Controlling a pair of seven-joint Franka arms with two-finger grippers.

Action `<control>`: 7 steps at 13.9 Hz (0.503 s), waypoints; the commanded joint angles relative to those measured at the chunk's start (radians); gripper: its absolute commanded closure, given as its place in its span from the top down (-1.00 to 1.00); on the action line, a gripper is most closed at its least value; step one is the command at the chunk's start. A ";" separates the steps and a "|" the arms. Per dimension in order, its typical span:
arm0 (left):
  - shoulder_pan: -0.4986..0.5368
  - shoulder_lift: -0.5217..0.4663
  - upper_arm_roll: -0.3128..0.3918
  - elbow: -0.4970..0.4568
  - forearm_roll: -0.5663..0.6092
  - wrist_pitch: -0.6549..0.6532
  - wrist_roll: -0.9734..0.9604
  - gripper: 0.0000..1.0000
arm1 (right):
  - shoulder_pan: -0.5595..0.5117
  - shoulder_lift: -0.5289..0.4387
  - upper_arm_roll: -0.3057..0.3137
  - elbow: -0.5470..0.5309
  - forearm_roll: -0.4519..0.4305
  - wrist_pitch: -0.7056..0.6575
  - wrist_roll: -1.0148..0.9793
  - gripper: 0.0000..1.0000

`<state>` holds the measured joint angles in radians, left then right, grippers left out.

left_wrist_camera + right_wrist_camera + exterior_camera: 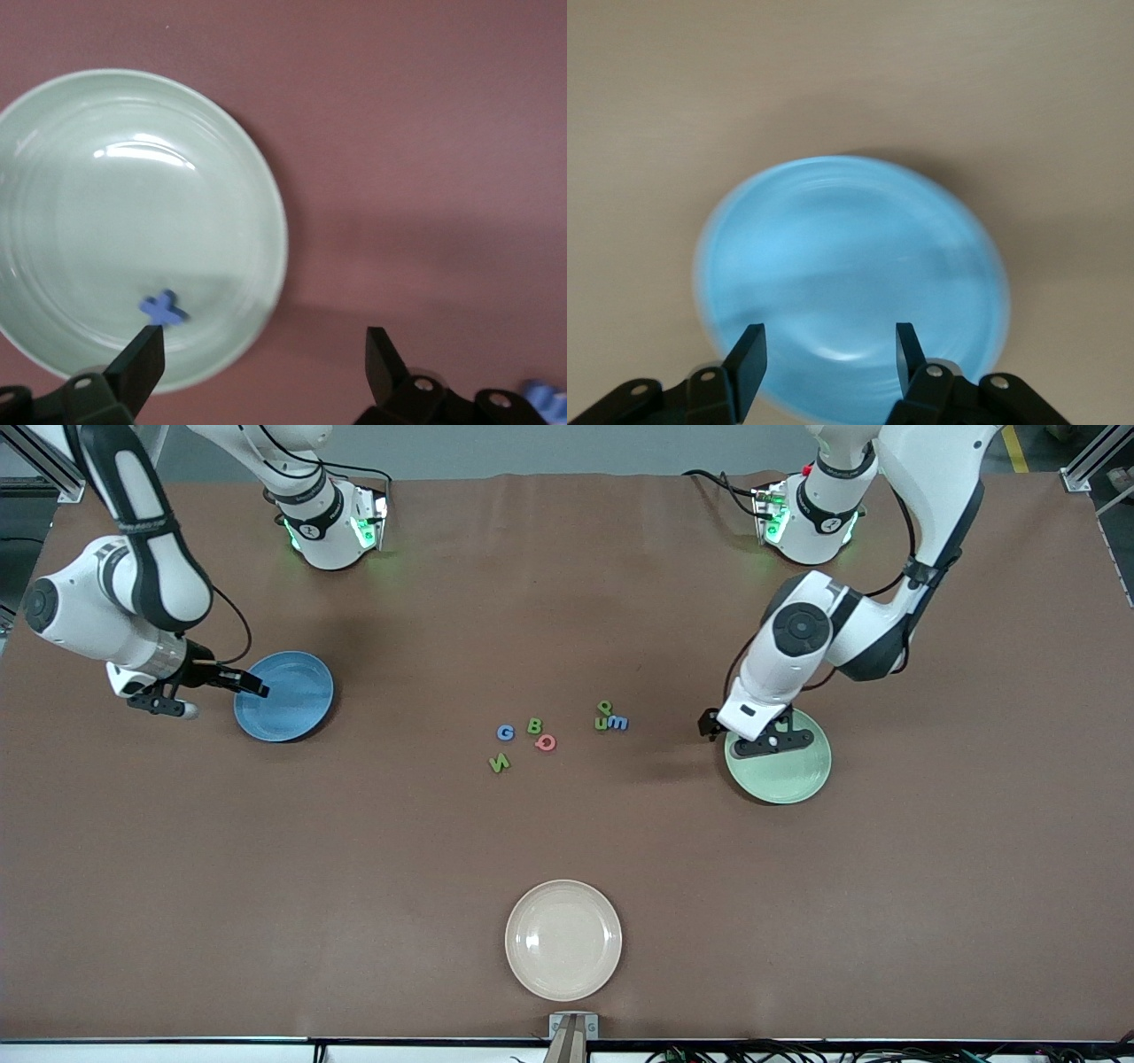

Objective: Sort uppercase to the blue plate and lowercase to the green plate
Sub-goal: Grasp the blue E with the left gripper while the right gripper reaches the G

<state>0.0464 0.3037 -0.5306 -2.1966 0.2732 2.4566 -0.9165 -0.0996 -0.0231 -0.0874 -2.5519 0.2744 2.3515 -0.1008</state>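
Foam letters G (505, 732), B (534, 725), N (500, 763), m (617, 723) on table (354, 850).

Robot lab: aluminium framing (40, 460), floor tape (1015, 447).

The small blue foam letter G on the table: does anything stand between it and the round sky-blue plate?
Nothing visible does. Bare brown table lies between the blue foam letter G and the round sky-blue plate.

Front view: left end effector (769, 741) covers part of green plate (793, 775); blue cross piece (163, 308) hidden there. Right wrist view: blue plate (850, 266) smeared. Left wrist view: blue scrap (542, 394) cut off, unidentifiable.
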 commanded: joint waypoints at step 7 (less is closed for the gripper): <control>-0.198 0.236 -0.022 0.308 0.007 -0.045 -0.980 1.00 | 0.679 0.040 -0.002 0.097 0.002 0.107 1.033 0.34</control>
<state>-0.1230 0.4726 -0.5515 -1.9727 0.2724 2.4316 -1.7106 0.5204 -0.0666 -0.0712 -2.5303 0.2742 2.4492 0.8187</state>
